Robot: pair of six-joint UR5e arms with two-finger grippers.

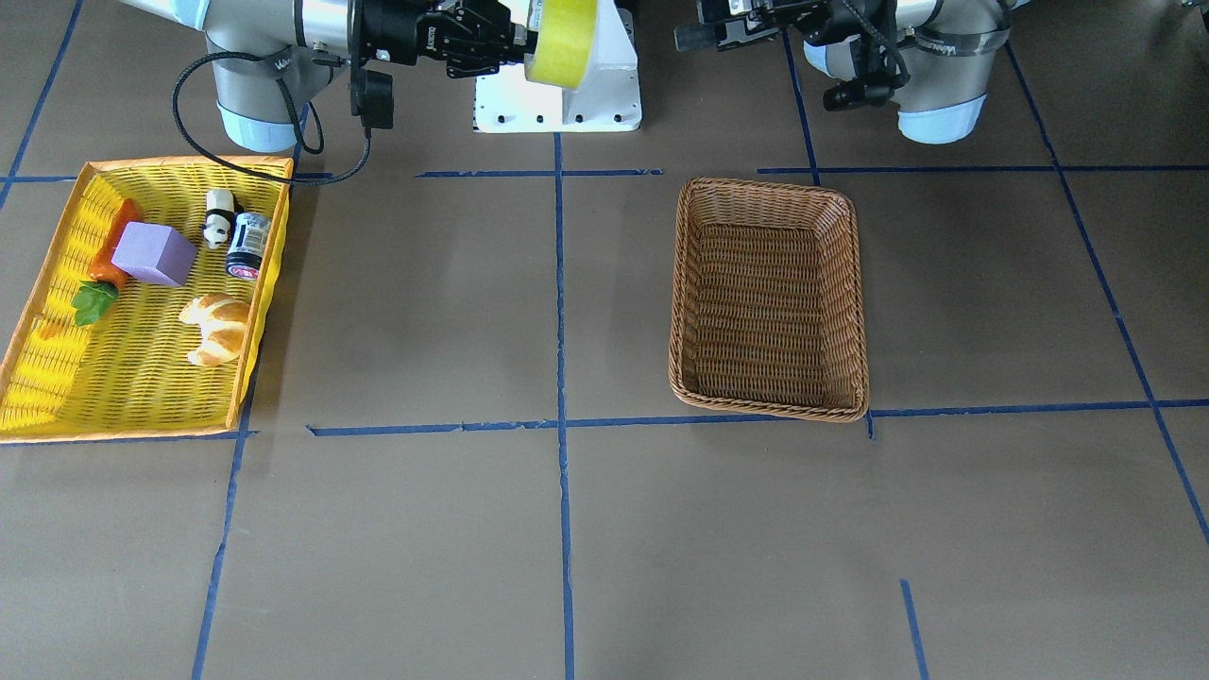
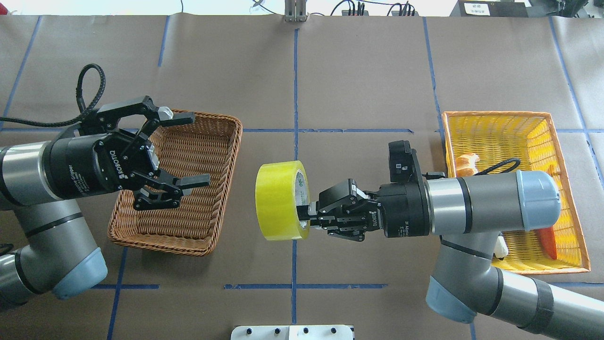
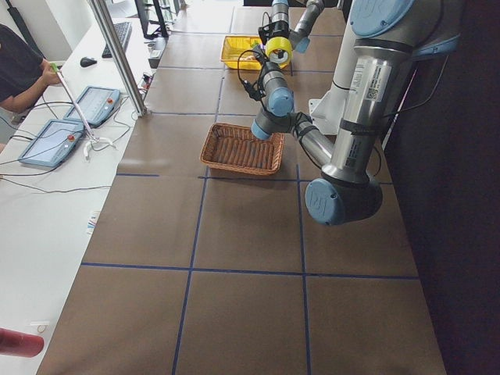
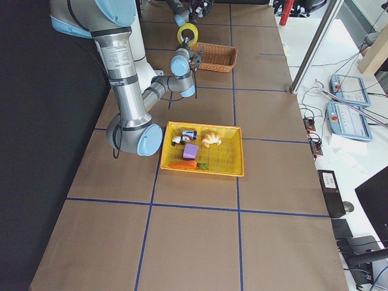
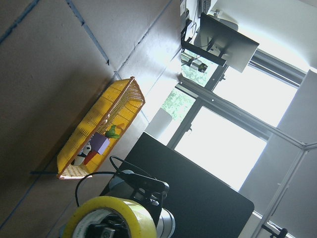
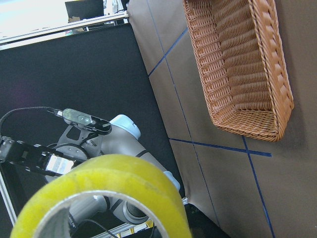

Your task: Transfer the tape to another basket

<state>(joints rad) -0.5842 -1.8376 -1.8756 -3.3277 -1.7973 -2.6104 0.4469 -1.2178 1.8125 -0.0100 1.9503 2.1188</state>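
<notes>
The tape (image 2: pixel 278 200), a wide yellow roll with a grey-white printed core, hangs in the air over the table's middle. My right gripper (image 2: pixel 306 215) is shut on the roll's wall and holds it on edge. The roll also shows in the front view (image 1: pixel 564 38) and close up in both wrist views (image 6: pixel 99 193) (image 5: pixel 114 215). The brown wicker basket (image 2: pixel 231 141) (image 1: pixel 850 283) stands to the left of the tape, with nothing in it. My left gripper (image 2: pixel 196 147) is open and empty, above the basket's right part, pointing towards the tape.
The yellow plastic basket (image 2: pixel 568 189) stands at the right, under my right arm. It holds a croissant (image 1: pixel 219 326), a purple block (image 1: pixel 154 253), a panda figure (image 1: pixel 219 217), a small can (image 1: pixel 247 246) and a carrot (image 1: pixel 109 250). The white base plate (image 1: pixel 557 104) is between the arms.
</notes>
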